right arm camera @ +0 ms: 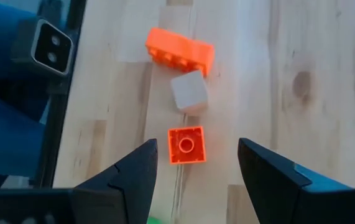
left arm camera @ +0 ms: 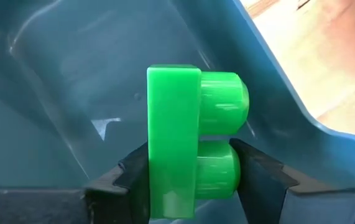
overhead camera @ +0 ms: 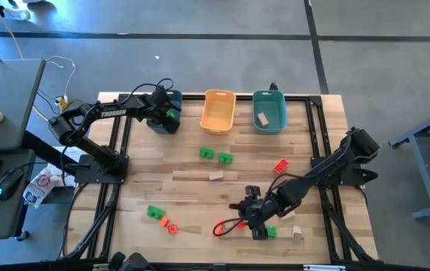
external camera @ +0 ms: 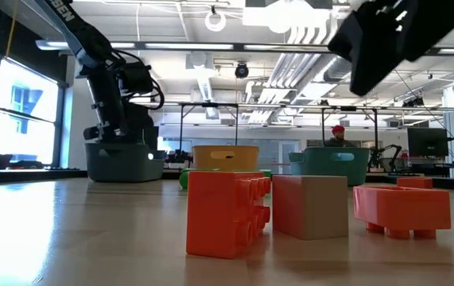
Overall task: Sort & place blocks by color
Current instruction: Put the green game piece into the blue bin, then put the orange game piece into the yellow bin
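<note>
My left gripper (overhead camera: 168, 113) is at the far left, over a dark teal bin (overhead camera: 160, 124), and is opening to let go of a bright green block (left arm camera: 189, 143). My right gripper (right arm camera: 196, 168) is open near the table's front edge and points down. Its fingers stand apart on either side of a small red-orange block (right arm camera: 186, 145), above it and not touching. That block lies flat on the table (overhead camera: 218, 228). Beyond it lie a tan cube (right arm camera: 188, 93) and a longer red-orange block (right arm camera: 180, 51). My left gripper has the green block between its two fingers. One finger is on the block's flat underside (left arm camera: 155, 186) and the other on its studded side (left arm camera: 230, 177). The fingers point down into the bin. The block is lifted, with the bin's walls (left arm camera: 71, 93) around it.
An orange bin (overhead camera: 218, 111) and a teal bin (overhead camera: 269, 111) holding a tan block (overhead camera: 262, 119) stand at the far edge. Loose green (overhead camera: 207, 153), tan (overhead camera: 215, 176) and red (overhead camera: 281, 166) blocks lie mid-table. More blocks lie near the front edge (overhead camera: 154, 213), (overhead camera: 269, 232).
</note>
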Available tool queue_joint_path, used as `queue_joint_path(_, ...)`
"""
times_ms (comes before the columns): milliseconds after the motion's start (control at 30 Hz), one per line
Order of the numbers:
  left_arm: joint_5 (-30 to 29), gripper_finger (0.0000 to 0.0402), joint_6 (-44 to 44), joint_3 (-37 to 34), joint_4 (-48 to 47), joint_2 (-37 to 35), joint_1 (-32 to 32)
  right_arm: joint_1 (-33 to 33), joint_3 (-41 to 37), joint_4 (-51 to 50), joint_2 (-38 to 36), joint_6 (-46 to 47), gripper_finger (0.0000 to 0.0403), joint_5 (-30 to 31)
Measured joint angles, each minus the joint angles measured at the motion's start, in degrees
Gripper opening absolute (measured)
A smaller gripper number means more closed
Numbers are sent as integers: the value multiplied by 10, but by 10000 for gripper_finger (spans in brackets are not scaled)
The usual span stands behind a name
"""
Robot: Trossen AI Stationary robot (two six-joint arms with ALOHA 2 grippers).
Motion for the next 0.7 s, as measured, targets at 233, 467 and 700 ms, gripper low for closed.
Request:
queue_joint_path(233, 19, 219, 0, 1, -3, 0, 0, 13, 0, 9, 27, 7, 209, 1)
queue_joint_path(467, 39, 233, -3, 54, -52, 0, 0, 15, 0, 24, 61, -6, 209, 1)
queue_joint_path(700, 66, 233, 1, 109, -91, -2, -13, 16, 0, 47, 88, -10, 209, 4)
